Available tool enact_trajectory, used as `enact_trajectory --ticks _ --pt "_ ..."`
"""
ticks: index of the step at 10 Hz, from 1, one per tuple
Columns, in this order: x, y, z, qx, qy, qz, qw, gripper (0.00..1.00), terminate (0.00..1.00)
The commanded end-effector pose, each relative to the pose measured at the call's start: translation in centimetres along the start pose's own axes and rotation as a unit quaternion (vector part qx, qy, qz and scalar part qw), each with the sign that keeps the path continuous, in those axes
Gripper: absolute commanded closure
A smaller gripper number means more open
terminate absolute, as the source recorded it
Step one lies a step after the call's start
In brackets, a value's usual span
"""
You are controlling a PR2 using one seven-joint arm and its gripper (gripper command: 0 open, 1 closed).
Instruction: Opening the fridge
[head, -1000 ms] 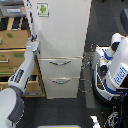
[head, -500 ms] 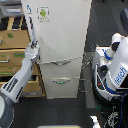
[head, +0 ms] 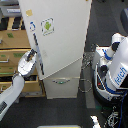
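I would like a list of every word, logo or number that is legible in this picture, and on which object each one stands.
"fetch": blue letters running up the side of the white and blue robot at the exterior view's right; somewhat blurred.
Green logo sticker on the fridge upper door: a picture, any words too small to read.
Small yellow sticker above it: unreadable.

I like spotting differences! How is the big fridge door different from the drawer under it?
The upper door is big and swung open at a slant; the lower drawer is small and looks shut. The door has a green-logo sticker; the drawer has none. The drawer has a curved silver handle; the gripper is at the door's edge. Both are white parts of the fridge.
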Motion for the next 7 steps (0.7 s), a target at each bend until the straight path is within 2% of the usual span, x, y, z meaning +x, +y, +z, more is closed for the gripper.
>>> enact_trajectory --ticks 1,2,3,4,5,6,7 --pt "-55.3 -46.2 34.1 -0.063 -0.058 -0.335 0.938 1.0 0.0" --pt "-55.9 -41.7 33.3 -0.066 -0.042 -0.351 0.933 1.0 0.0" --pt "-54.8 -33.0 29.8 -0.06 -0.015 -0.318 0.946 1.0 0.0" --pt "-51.9 -21.5 22.2 -0.017 0.04 -0.257 0.965 1.0 0.0" --pt "-50.1 -16.2 17.3 -0.004 0.073 -0.229 0.971 0.0 0.0" --pt "-47.3 -10.1 11.8 0.012 0.107 -0.185 0.977 0.0 0.0" --pt "-42.6 -3.0 3.2 0.008 0.15 -0.132 0.98 0.0 0.0"
